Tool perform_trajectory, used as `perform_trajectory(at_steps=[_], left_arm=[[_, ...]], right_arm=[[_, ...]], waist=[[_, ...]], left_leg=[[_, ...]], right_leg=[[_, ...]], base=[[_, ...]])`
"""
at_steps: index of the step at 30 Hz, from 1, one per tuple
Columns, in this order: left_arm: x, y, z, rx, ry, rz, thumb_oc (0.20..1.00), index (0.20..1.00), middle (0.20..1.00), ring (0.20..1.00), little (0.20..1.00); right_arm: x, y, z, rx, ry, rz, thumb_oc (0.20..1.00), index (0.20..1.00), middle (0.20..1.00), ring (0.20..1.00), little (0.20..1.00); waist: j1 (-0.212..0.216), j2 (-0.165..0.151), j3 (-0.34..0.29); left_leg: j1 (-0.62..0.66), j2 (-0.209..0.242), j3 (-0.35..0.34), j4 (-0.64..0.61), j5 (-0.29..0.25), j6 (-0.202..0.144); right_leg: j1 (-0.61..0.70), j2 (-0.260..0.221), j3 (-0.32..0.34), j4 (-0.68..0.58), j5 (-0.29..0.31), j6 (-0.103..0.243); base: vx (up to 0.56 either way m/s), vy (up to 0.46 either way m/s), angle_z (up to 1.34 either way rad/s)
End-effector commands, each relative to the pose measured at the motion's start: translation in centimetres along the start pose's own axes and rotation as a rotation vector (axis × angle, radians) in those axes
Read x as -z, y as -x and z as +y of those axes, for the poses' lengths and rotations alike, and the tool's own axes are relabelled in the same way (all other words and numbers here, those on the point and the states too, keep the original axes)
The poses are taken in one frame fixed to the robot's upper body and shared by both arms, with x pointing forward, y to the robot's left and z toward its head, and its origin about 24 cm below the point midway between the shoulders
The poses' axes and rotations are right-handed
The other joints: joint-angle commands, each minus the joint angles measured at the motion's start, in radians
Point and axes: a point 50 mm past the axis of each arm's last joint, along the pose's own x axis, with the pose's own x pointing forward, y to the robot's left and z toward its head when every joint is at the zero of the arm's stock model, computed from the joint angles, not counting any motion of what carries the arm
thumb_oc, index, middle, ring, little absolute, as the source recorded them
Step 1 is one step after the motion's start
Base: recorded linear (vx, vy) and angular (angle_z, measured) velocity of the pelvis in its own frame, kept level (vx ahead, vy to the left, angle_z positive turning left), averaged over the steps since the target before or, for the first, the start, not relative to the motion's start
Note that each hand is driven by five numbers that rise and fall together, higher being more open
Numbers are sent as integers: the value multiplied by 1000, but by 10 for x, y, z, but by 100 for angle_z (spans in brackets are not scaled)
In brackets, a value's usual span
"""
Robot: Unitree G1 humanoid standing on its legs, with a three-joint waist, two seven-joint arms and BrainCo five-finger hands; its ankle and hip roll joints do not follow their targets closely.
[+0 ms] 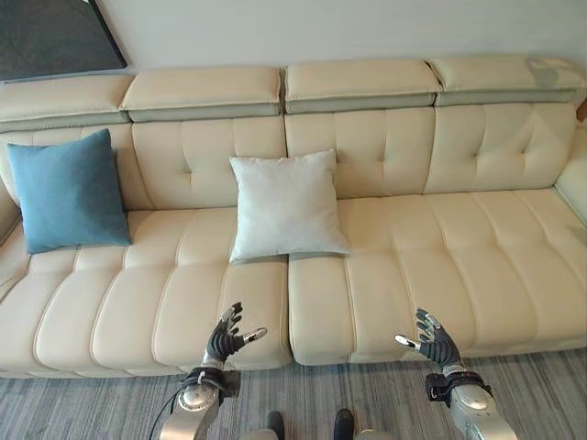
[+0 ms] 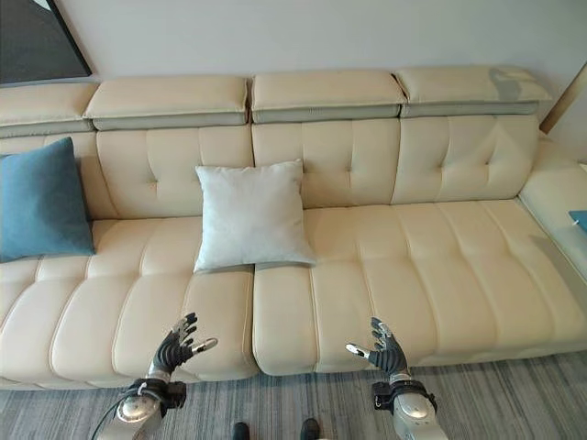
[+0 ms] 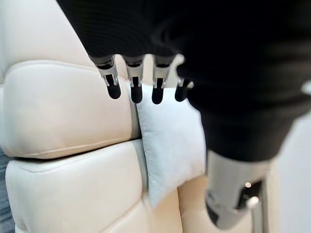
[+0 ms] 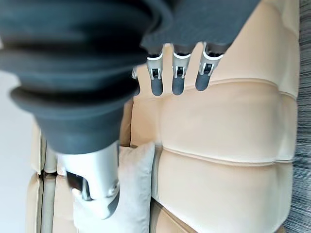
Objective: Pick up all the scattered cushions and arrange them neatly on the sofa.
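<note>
— Where are the cushions?
— White cushion point(image 1: 286, 205) leans mid-sofa point(image 1: 440, 266); blue cushion point(image 1: 66, 191) sits at the left end against the backrest.
— And the hands?
— Left hand point(image 1: 225, 337) and right hand point(image 1: 433, 341) hover before the seat edge — fingers spread, holding nothing.
</note>
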Motion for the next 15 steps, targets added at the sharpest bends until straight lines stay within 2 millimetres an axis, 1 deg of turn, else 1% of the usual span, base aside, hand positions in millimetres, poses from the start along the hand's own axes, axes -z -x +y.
perform_trajectory(at_steps=[1, 2, 3, 4, 10, 12, 13, 14, 15], left_arm=[[-8, 1, 4, 5, 3, -58, 1000, 1000, 1000, 1000, 1000], [-8, 1, 4, 5, 4, -58, 1000, 1000, 1000, 1000, 1000], [-5, 3, 2, 12, -1, -49, 1000, 1000, 1000, 1000, 1000], [-5, 4, 1, 17, -1, -49, 1000, 1000, 1000, 1000, 1000], [2, 8, 0, 22, 0, -23, 1000, 1000, 1000, 1000, 1000], [3, 8, 0, 33, -2, -15, 1000, 1000, 1000, 1000, 1000], [3, 8, 0, 33, -2, -15, 1000, 1000, 1000, 1000, 1000], [2, 7, -1, 41, -7, -16, 1000, 1000, 1000, 1000, 1000], [0, 6, -1, 40, -9, -24, 1000, 1000, 1000, 1000, 1000]], right_arm=[[-17, -3, 1, -3, -22, -92, 1000, 1000, 1000, 1000, 1000], [-17, -3, 1, -3, -22, -92, 1000, 1000, 1000, 1000, 1000], [-14, -2, 1, -1, -24, -83, 1000, 1000, 1000, 1000, 1000], [-12, 0, 1, 6, -26, -76, 1000, 1000, 1000, 1000, 1000], [-5, 2, 3, -2, -25, -44, 1000, 1000, 1000, 1000, 1000], [2, 5, 2, 19, -42, -15, 1000, 1000, 1000, 1000, 1000], [2, 5, 2, 19, -42, -15, 1000, 1000, 1000, 1000, 1000], [4, 6, 0, 27, -47, -7, 1000, 1000, 1000, 1000, 1000], [4, 6, 0, 31, -48, -9, 1000, 1000, 1000, 1000, 1000]], waist=[[-11, 12, -57], [-11, 12, -57], [-15, 17, -68], [-20, 20, -74], [-24, 19, -74], [-41, 13, -74], [-40, 13, -75], [-52, 12, -68], [-58, 13, -60]], left_leg=[[61, -29, 20, -118, -53, 1], [66, -30, 20, -126, -48, 1], [83, -30, 24, -168, -42, 0], [88, -31, 25, -181, -42, -2], [100, -42, 36, -181, -58, 17], [93, -53, 59, -181, -66, 33], [92, -53, 60, -181, -67, 33], [89, -59, 74, -181, -70, 42], [87, -61, 82, -181, -70, 48]], right_leg=[[21, 10, 27, 0, -108, 109], [22, 10, 27, 0, -109, 109], [20, 14, 26, 0, -109, 113], [16, 13, 24, 0, -106, 118], [11, -1, 49, 0, -79, 137], [-15, -12, 87, 0, -50, 155], [-15, -12, 88, 0, -50, 155], [-25, -17, 103, 1, -35, 162], [-45, -21, 113, 26, -33, 166]], base=[[3, 78, 10], [6, 112, 18], [-8, 75, 8], [-32, 109, 3], [-68, 161, -2], [-92, 200, -44], [-68, 145, -44], [-66, 113, -27], [-67, 113, -27]])
